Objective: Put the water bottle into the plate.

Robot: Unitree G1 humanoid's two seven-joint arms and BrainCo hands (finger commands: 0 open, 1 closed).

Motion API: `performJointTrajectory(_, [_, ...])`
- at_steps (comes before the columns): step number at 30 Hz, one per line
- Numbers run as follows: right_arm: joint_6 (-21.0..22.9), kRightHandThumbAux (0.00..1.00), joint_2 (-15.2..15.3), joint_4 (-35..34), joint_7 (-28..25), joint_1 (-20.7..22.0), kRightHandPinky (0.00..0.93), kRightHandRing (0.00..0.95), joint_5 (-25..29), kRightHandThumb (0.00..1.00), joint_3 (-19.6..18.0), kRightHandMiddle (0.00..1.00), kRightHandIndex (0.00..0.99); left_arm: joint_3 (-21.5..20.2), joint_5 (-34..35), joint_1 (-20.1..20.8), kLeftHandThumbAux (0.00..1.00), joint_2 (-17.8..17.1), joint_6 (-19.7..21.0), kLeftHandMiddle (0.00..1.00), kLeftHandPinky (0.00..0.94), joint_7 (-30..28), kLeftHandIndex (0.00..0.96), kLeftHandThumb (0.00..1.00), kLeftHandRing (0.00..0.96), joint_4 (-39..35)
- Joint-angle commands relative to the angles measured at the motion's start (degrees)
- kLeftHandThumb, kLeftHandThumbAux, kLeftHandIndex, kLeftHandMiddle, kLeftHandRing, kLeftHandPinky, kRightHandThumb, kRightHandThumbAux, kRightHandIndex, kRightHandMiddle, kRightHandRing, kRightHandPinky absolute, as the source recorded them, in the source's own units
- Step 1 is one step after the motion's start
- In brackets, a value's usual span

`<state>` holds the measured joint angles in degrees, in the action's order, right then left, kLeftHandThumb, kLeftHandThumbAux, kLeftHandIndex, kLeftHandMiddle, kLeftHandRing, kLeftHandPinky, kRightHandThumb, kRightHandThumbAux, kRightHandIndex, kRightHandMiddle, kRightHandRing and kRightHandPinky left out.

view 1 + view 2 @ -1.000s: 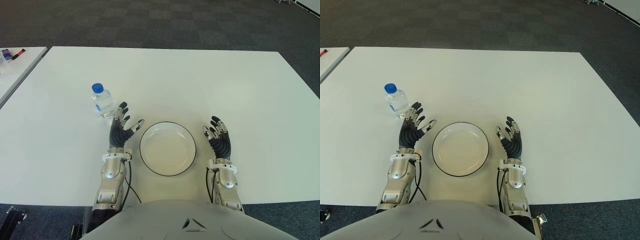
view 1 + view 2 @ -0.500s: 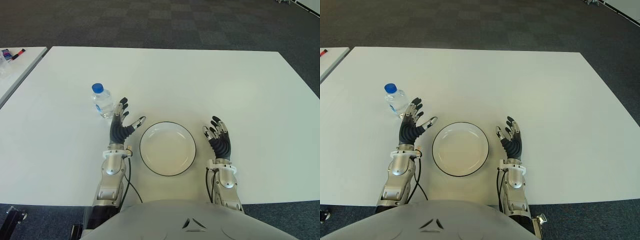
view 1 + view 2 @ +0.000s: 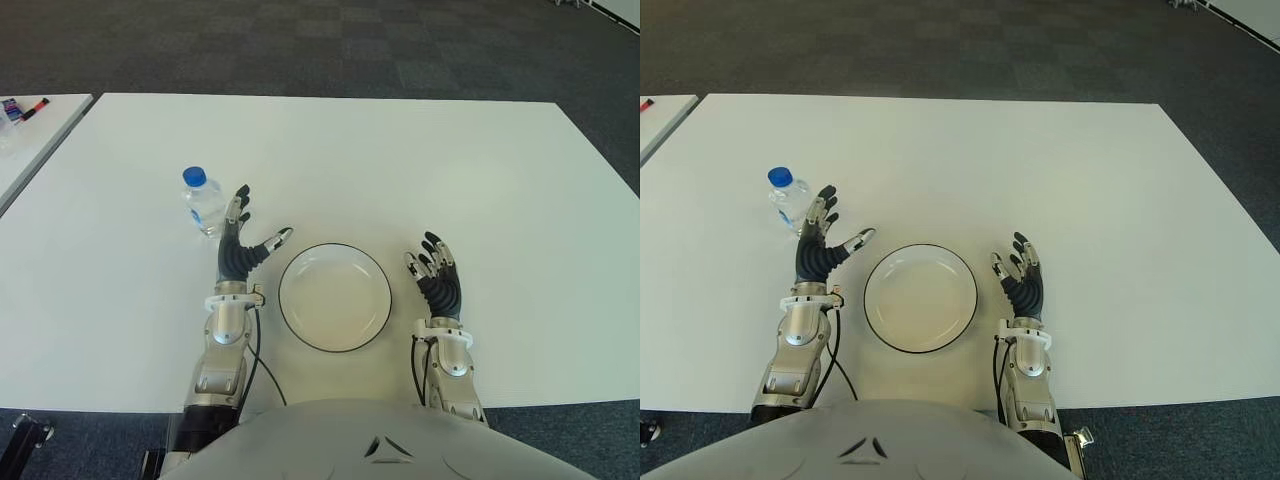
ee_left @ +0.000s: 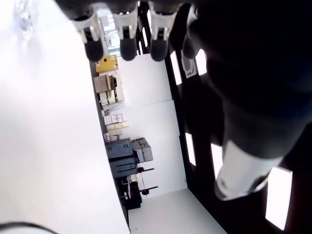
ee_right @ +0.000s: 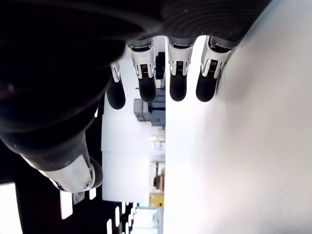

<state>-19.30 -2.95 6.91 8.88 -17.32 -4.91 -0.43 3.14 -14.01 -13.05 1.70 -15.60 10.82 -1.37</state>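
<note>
Left hand (image 3: 238, 250): your fingers are spread and hold nothing, tips just beside the water bottle (image 3: 204, 202), thumb reaching toward the plate (image 3: 334, 297). The water bottle stands upright on the white tabletop (image 3: 400, 160), long axis vertical, blue cap up, to the left of the plate and beyond it. Right hand (image 3: 436, 279): your fingers are loosely extended and empty, showing just right of the plate.
</note>
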Motion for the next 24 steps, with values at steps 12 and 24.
performJointTrajectory(12, [1.06, 0.698, -0.93, 1.42, 0.46, 0.08, 0.118, 0.086, 0.18, 0.435, 0.27, 0.107, 0.15, -0.56, -0.78, 3.55, 0.777, -2.11, -1.55, 0.072, 0.072, 0.24, 0.057, 0.056, 0.055, -0.87])
performJointTrajectory(24, [0.68, 0.713, -1.02, 2.3, 1.36, 0.51, 0.13, 0.092, -0.58, 0.429, 0.63, 0.113, 0.144, -0.12, -2.61, 5.74, 0.743, -1.98, 4.59, 0.048, 0.038, 0.02, 0.052, 0.163, 0.031, -9.56])
